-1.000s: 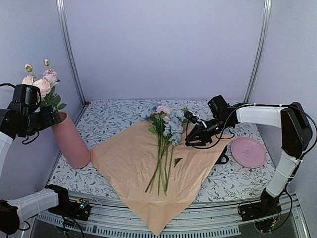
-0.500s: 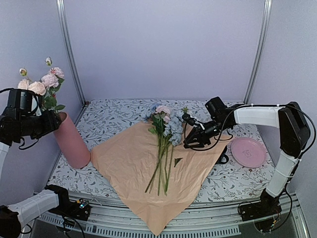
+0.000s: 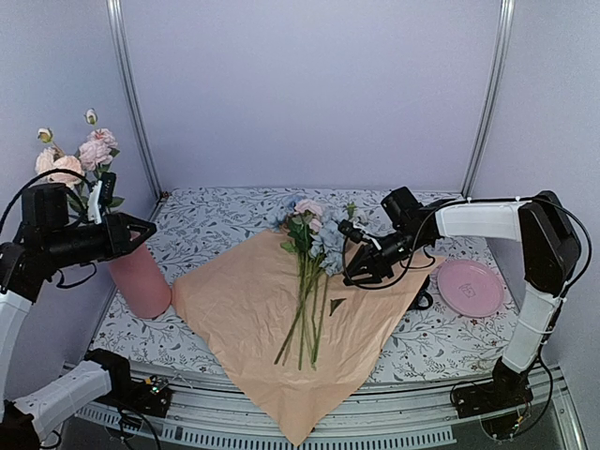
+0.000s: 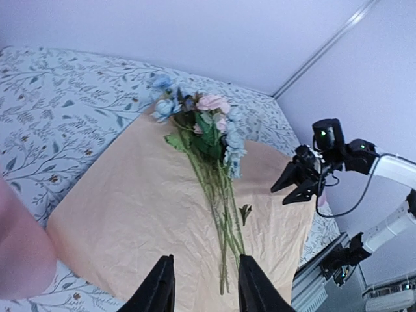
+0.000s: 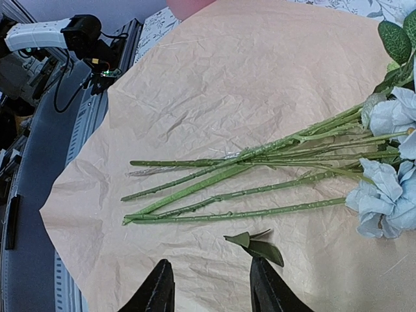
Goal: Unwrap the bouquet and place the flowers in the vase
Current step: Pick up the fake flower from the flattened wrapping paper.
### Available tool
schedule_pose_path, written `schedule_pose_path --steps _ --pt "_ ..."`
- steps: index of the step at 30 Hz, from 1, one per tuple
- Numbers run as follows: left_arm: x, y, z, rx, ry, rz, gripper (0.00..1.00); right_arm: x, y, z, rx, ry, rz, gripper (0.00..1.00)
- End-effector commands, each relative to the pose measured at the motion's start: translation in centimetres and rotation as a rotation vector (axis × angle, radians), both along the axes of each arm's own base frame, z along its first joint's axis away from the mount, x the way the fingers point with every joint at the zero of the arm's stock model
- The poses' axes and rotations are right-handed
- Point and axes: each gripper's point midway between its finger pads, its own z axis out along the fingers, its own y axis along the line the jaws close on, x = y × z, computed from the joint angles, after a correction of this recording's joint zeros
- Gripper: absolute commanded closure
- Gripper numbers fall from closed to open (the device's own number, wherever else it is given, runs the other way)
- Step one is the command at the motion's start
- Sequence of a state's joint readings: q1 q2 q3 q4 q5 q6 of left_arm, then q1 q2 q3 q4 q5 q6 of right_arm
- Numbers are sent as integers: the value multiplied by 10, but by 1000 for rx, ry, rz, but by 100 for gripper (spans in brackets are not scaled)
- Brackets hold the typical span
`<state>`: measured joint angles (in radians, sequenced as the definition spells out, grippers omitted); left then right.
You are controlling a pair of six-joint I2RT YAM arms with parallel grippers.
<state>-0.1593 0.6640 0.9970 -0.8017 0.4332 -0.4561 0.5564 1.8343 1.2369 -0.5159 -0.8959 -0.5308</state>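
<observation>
The bouquet lies unwrapped: its peach paper [image 3: 246, 309] is spread flat on the table, and several flowers [image 3: 310, 267] lie on it, blooms toward the back. The pink vase [image 3: 142, 282] leans at the far left and holds a few pink flowers [image 3: 79, 161]. My left gripper [image 3: 145, 232] hovers just in front of the vase's mouth, open and empty, aimed at the paper [image 4: 123, 214] and the flowers [image 4: 218, 162]. My right gripper [image 3: 351, 265] hangs open and empty just right of the stems [image 5: 260, 175], above a loose green leaf [image 5: 257, 246].
A flat pink plate [image 3: 469, 287] sits at the right. A dark object [image 3: 425, 300] peeks out from behind the paper's right edge. The paper's near corner hangs over the table's front rail [image 3: 394, 412]. Metal frame posts [image 3: 131, 103] stand at the back corners.
My left gripper has drawn back from the vase's flowers, swung right and narrowed its jaws; those flowers stay in the vase. My right gripper has crept left toward the stems.
</observation>
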Motion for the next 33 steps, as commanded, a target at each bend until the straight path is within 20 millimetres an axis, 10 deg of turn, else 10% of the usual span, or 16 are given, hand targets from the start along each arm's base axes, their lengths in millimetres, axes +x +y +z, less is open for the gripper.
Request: schedule_pose_path --steps 1,14,25,33 --pt "-3 -47 31 -70 -214 -232 64 5 4 0 -6 -12 -15 58" --pt "42 -154 -32 112 -275 -451 54 20 -5 19 -24 9 -107 58" --pt "91 -192 -101 289 -191 -438 41 51 -19 69 63 8 -206 58" --pt "118 -229 -153 354 -44 -371 43 63 -37 66 67 38 -268 57"
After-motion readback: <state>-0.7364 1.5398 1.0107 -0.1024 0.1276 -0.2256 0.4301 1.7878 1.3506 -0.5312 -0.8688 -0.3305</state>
